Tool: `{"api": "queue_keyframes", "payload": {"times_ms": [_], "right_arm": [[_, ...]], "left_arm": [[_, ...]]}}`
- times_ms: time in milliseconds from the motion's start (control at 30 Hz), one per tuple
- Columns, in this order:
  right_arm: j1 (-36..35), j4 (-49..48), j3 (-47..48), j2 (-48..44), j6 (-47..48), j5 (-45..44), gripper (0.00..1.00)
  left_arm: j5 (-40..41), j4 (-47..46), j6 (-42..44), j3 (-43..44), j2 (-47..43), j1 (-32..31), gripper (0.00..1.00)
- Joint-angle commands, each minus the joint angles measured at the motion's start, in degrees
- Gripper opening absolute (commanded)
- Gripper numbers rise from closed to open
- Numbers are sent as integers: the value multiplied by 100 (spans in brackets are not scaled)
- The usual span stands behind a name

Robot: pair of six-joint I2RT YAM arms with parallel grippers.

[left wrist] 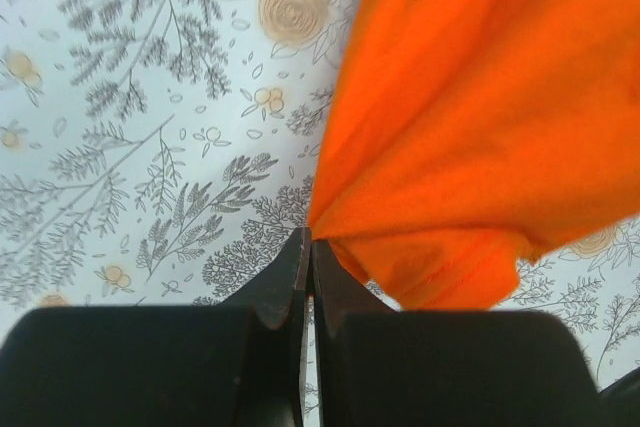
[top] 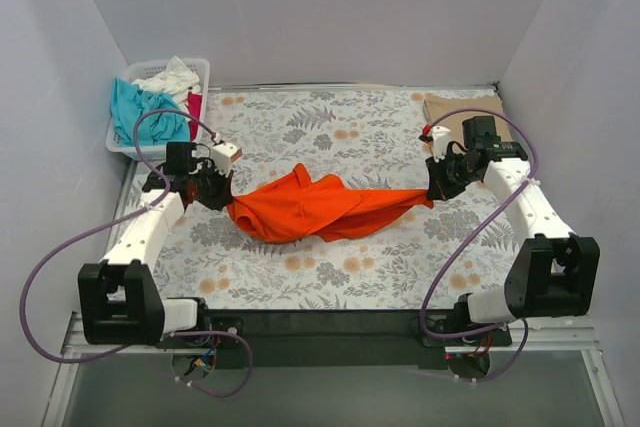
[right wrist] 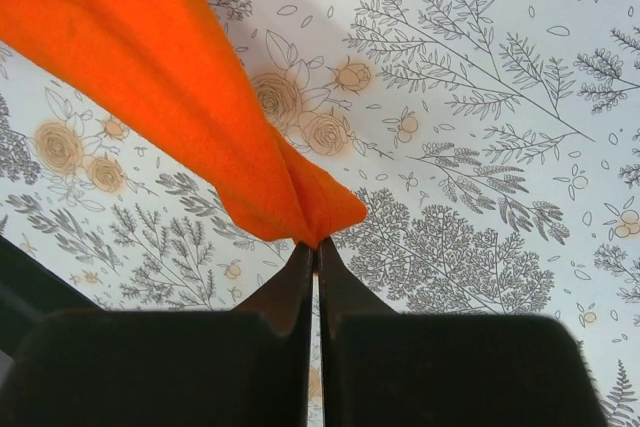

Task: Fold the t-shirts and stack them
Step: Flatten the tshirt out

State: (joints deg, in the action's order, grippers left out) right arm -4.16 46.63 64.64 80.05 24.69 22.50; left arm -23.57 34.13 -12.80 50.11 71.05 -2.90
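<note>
Fingers (left wrist: pixel 285 292) of the left gripper (left wrist: pixel 309 247) are clamped on one end of the orange t-shirt (top: pixel 310 207); the right gripper (right wrist: pixel 317 247) pinches its opposite end. Between them the shirt sags onto the floral desk (top: pixel 330 127). Behind its left end stands a white basket (top: pixel 203 67) of crumpled shirts (top: pixel 150 107); behind its right end lies a folded tan t-shirt (top: pixel 462 107).

1. Robot lab test cell: plain white panels (top: pixel 300 7) boxing in the table (top: pixel 330 282) on three sides.
2. Left arm (top: pixel 150 227) and right arm (top: pixel 520 202) bolted at its near edge, purple cables (top: pixel 430 292) looping loose.
3. Floral print covering the tabletop; white slatted basket (top: pixel 122 142) of t-shirts (top: pixel 150 107) at the far left corner.
</note>
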Motion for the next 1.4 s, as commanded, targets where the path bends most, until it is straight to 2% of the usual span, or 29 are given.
{"api": "queue_keyframes", "payload": {"times_ms": [0,67,167,200,233,267,367,467,533,600,667,733,800,1033,1267,1367], "right_arm": [[56,162,-4,-104,344,-247,1],[56,153,31,80,274,-54,1],[47,171,145,449,90,306,1],[30,171,163,537,63,386,1],[-5,171,180,686,19,430,1],[-32,153,172,739,-8,517,1],[-67,162,128,784,-25,606,1],[-85,162,49,740,-17,632,1],[-85,162,-4,696,-17,641,1],[-93,153,-92,670,1,624,1],[-93,153,-127,635,18,589,1],[-85,171,-180,582,27,554,1],[-93,171,-232,521,45,475,1],[-93,188,-277,406,45,404,1],[-93,171,-356,450,27,466,1],[-93,171,-356,485,27,439,1]], "left_arm": [[-507,6,41,271,523,507,0],[-657,-55,-29,542,1024,536,0],[-658,-353,-381,824,1594,544,8],[-631,-363,-442,1086,1753,544,12],[-631,-346,-530,1211,1859,553,22],[-701,-250,-531,1334,1956,562,25],[-1173,-126,-269,1476,1651,562,35],[-1422,-108,-48,1169,860,484,43],[-1326,-65,101,854,315,99,44],[-863,-56,312,572,-158,-262,47],[-553,-99,348,220,-397,-903,49],[-96,-213,103,61,-573,-1526,51],[115,-284,-29,-88,-557,-1853,52],[1160,-599,207,-818,-644,-3425,53],[2268,-1573,374,-976,-179,-3876,55],[2461,-1769,392,-959,268,-3999,53]]}}
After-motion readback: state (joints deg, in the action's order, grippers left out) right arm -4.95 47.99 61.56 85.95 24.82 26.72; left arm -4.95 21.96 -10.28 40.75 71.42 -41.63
